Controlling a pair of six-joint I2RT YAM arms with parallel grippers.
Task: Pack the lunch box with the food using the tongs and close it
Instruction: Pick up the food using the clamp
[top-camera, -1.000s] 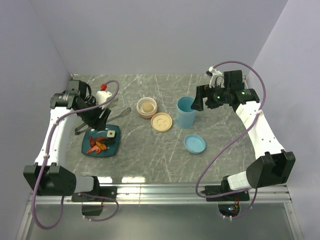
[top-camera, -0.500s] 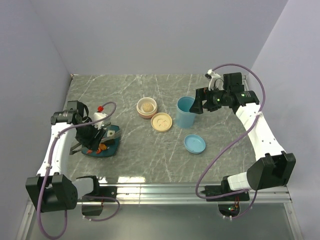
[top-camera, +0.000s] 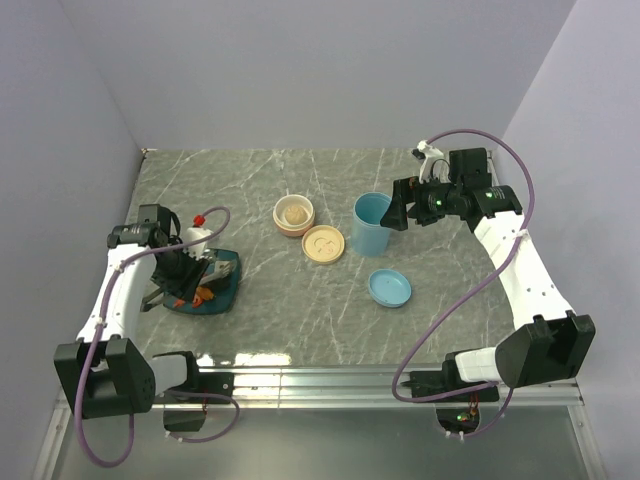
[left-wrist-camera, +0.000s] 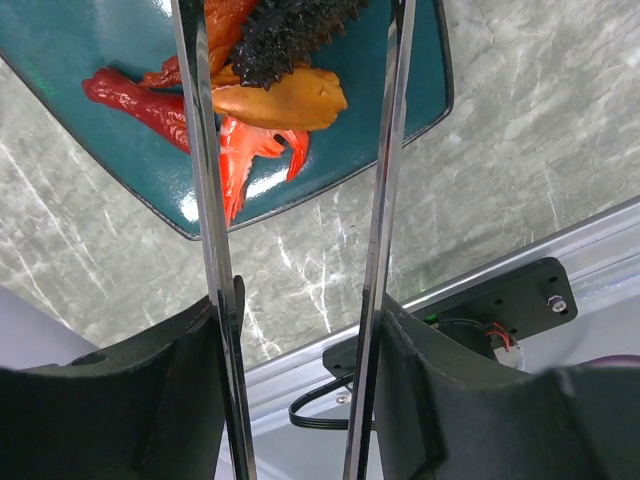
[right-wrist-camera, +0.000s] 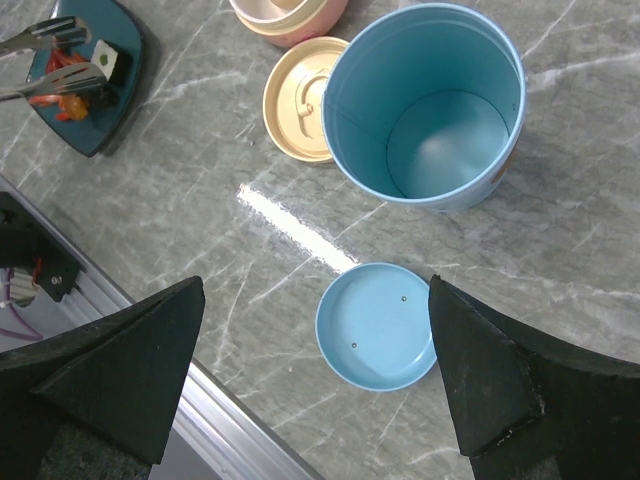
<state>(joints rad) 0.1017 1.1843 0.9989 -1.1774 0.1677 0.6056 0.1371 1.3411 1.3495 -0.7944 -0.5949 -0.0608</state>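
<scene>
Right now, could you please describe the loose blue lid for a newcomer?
On the table, find the tall blue cup. The blue lid lies flat between it and the near edge. Unlike the cream lid left of the cup, it is blue.
</scene>
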